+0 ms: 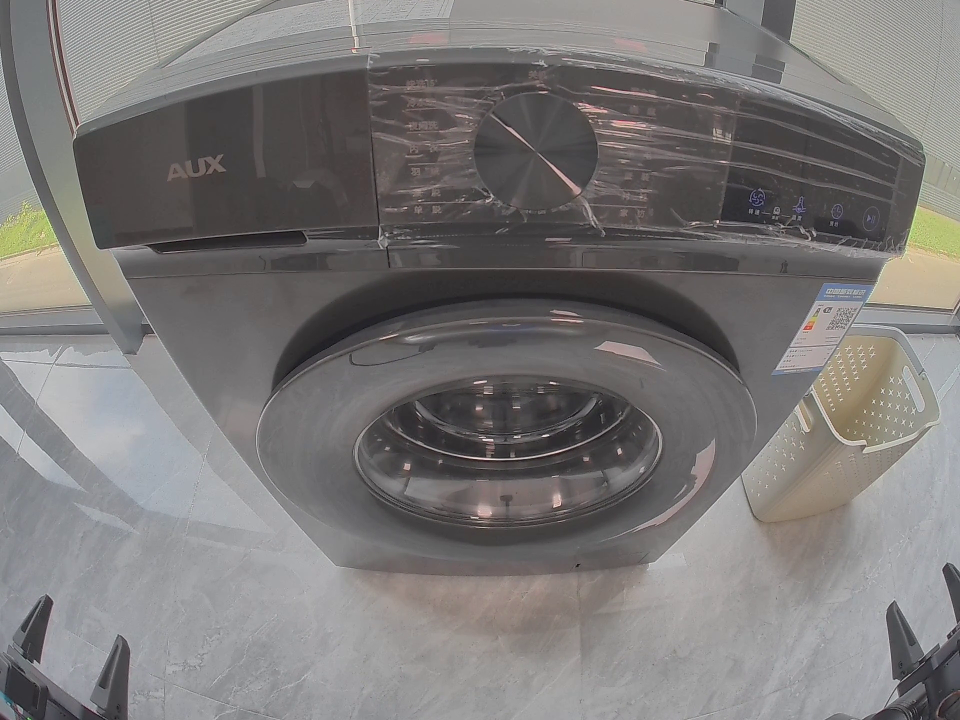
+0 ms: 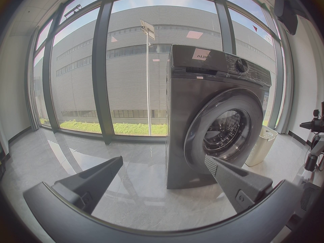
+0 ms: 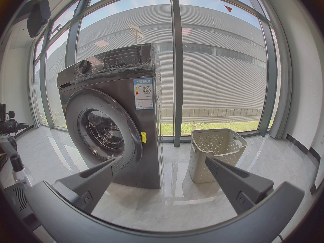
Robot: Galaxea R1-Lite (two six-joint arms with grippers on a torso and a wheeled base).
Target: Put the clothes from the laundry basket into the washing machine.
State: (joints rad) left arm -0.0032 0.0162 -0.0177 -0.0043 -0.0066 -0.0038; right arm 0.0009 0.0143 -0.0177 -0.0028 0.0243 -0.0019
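1. Your left hand (image 2: 163,159) is spread, its two dark fingers (image 2: 91,183) wide apart with floor tile showing between them. In the head view it sits low at the robot's left, above the floor and well short of the machine.
2. Your right hand (image 3: 162,159) is spread just as wide, with the floor and the foot of the basket showing between its fingers (image 3: 238,184). In the head view it sits low at the robot's right, well apart from the basket.
3. The floor (image 1: 200,552) under both hands is glossy grey marble-look tile.
4. The washing machine (image 1: 230,312) stands straight ahead of you, between the two hands and farther out. It is a dark grey front-loader.
5. Its round door (image 1: 310,432) is shut flush against the front. Through the glass centre you can see the ribbed metal drum (image 1: 505,452).
6. A round dial (image 1: 535,150) sits mid-panel on top, and clear plastic film (image 1: 660,152) wraps that stretch of the control panel. A printed label (image 1: 825,327) is stuck on the front's upper corner on the robot's right.
7. The laundry basket (image 1: 850,422) is cream perforated plastic with a handle slot in its rim. It stands upright on the floor just beside the machine, on the robot's right, with its top open.
8. Tall windows (image 3: 219,68) run behind the machine and the basket, with a grey building and a strip of grass outside.
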